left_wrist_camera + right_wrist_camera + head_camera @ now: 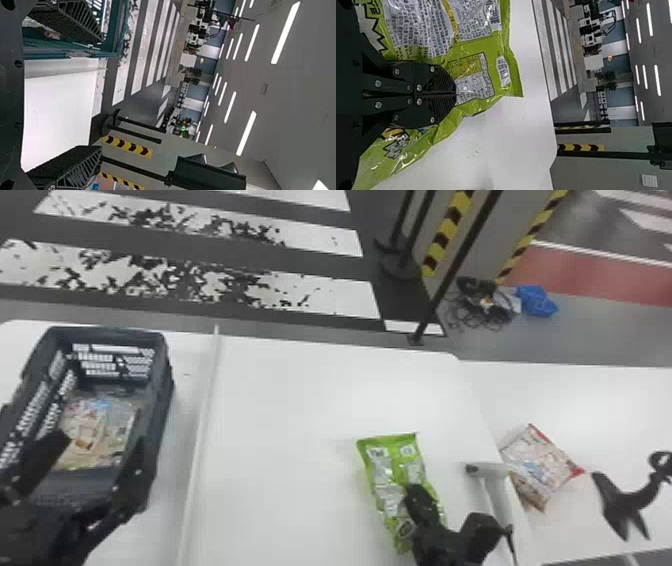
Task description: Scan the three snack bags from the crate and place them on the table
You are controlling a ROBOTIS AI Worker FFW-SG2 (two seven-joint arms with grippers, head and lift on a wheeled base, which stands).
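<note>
Hovering by the crate [162, 365]: left tool [101, 441], wide open
Green snack bag [382, 475]: yep, pinched in the right tool [419, 490]
Red-edged bag [542, 467]: chilling on the right-hand counter [610, 400]

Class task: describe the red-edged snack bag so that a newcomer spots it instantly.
Start at the white middle table and cross its right edge to the white side surface. There, just right of a pale scanner-like device, lies the snack bag. Red edges on a pale printed front set it apart from the green bag and the beige one inside the crate.
</note>
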